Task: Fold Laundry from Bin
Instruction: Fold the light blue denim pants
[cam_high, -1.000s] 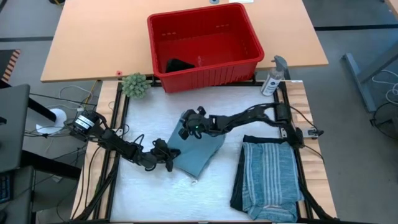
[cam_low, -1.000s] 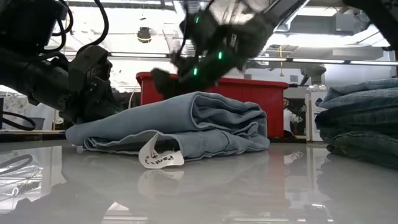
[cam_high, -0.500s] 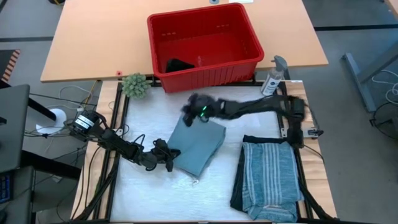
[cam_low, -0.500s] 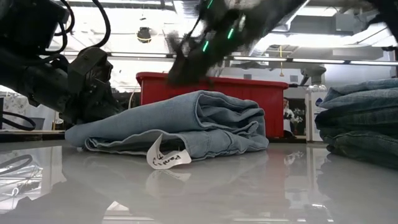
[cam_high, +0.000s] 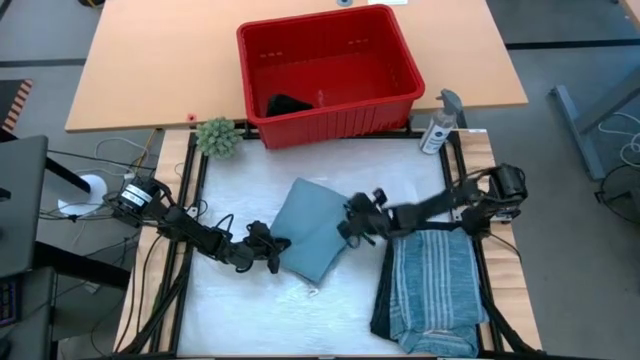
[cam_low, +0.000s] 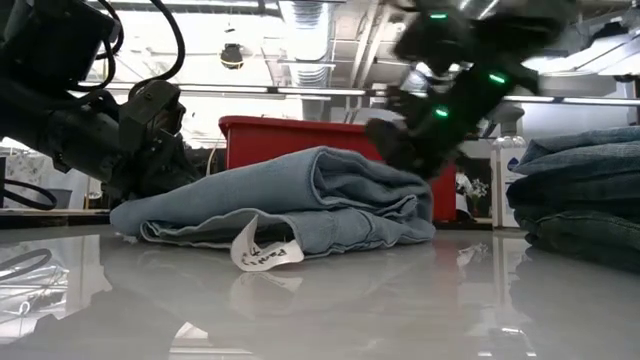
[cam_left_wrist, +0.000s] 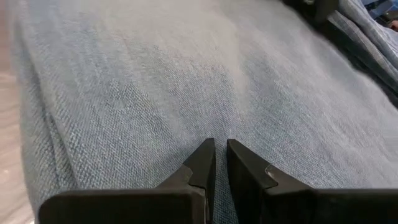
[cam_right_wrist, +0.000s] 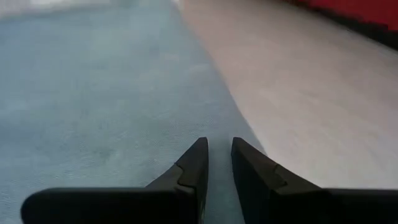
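Observation:
A folded light blue denim-like garment (cam_high: 315, 232) lies flat mid-table, its white label (cam_low: 262, 255) sticking out at the near edge. My left gripper (cam_high: 277, 252) is shut at the garment's left near edge. My right gripper (cam_high: 350, 228) hovers at the garment's right edge (cam_right_wrist: 211, 87), fingers a narrow gap apart with nothing between them. The red bin (cam_high: 330, 65) stands on the far table with a small black item (cam_high: 288, 103) inside. A folded stack topped by the striped shirt (cam_high: 432, 285) lies at the near right. My left gripper rests its shut fingertips (cam_left_wrist: 208, 155) on the top layer of the folded garment (cam_left_wrist: 186, 93), close to its left near edge. The fingers slant down from the table's left. The garment lies flat on the table beneath them. My right gripper: whether it touches the garment I cannot tell.
A spray bottle (cam_high: 440, 122) stands at the far right corner of the white mat, a small green plant ball (cam_high: 217, 137) at the far left. Bare mat (cam_high: 250, 310) lies near the front edge between garment and stack.
My right gripper has swung from above the garment's far left corner, first toward the far edge, then across toward the table's right and near side, ending low at the garment's right edge. The garment stays folded in place.

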